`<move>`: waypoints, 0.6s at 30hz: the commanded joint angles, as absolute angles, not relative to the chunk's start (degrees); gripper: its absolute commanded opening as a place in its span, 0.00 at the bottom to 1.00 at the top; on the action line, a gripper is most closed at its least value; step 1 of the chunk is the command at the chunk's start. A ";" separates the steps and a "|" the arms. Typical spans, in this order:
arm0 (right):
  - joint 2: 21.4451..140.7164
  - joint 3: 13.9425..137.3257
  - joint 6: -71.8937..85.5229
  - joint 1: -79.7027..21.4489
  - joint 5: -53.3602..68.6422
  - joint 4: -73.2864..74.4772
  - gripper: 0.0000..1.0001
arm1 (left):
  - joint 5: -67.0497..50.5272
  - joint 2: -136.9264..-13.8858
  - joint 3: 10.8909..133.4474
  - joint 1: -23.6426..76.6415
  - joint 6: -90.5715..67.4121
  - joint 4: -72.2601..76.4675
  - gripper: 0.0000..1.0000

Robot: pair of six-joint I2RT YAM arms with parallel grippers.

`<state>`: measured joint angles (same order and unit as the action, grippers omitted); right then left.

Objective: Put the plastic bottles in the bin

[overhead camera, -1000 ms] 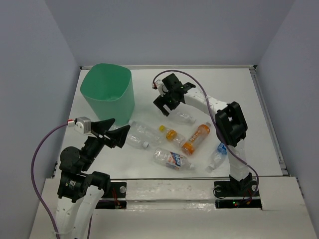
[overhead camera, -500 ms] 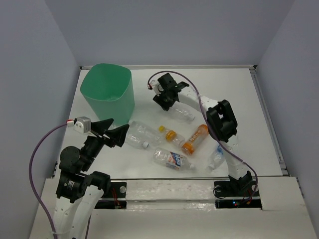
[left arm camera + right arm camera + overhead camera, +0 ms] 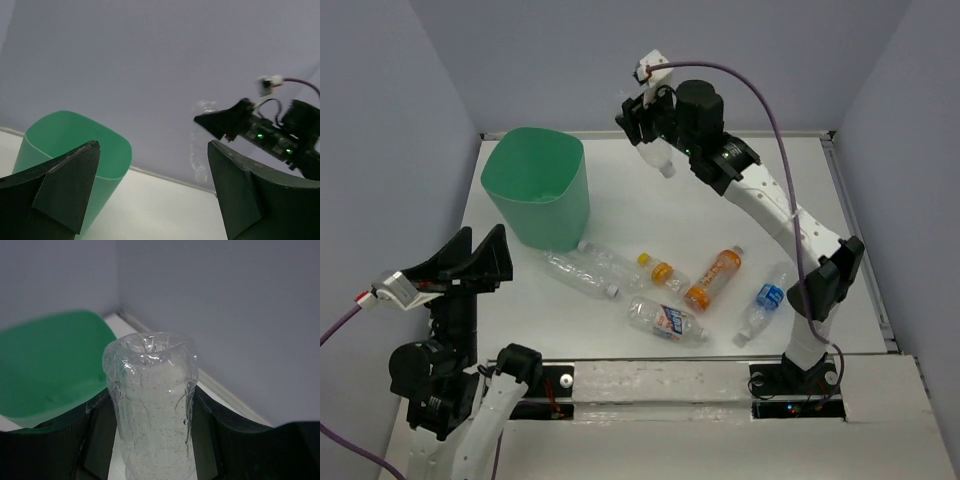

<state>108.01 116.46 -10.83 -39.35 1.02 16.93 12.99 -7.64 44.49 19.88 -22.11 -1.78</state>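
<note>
Top external first: up off the surface within the last half second, and now hanging cap-down in the air to the right of the bin, one unlabelled clear bottle, pinched by the right fingers. From the right wrist: closed on the bottle's body from both sides, base end toward the lens, green tub off to the left and lower. Not yet above the bin's mouth; well apart from the rim.

As for the left fingers: spread wide, gripping nothing, pulled up and back toward the near-left corner from a spot just above the two clear ones a moment ago. From that wrist, a look across to the bin and the carried bottle beyond.

Lying on the surface, unmoved across the three top views: those two clear ones just in front of the bin, a small yellow-capped one, an orange-labelled one, a white-orange-labelled one nearest the bases, a blue-labelled one to the right. No bottle to be made out inside the bin.

Meaning for the task, as a judgement: pick done, carry under way, drop pending. Next, probably a leftward swing to above the opening, then release. Worth clearing the rim properly, given the risk of a light bottle glancing off the edge. About six more to fetch afterwards.
</note>
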 commanded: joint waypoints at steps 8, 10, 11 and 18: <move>120.12 138.22 13.79 -43.24 18.71 -17.57 0.48 | 18.91 -7.38 39.99 18.81 -21.71 3.16 0.99; 124.87 143.59 17.46 -43.77 19.94 -19.06 0.48 | 18.63 -7.12 39.82 18.81 -21.71 3.51 0.99; 129.33 146.40 18.62 -43.77 20.47 -20.29 0.48 | 18.63 -7.03 39.81 18.81 -21.62 3.43 0.99; 136.48 149.94 21.36 -46.41 17.32 -26.37 0.51 | 18.46 -7.03 39.55 18.72 -21.36 3.08 0.99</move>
<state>136.62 147.94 18.13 -44.23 17.78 -18.65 18.46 -6.57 39.75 19.00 -22.06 0.56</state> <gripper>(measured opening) 0.578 0.989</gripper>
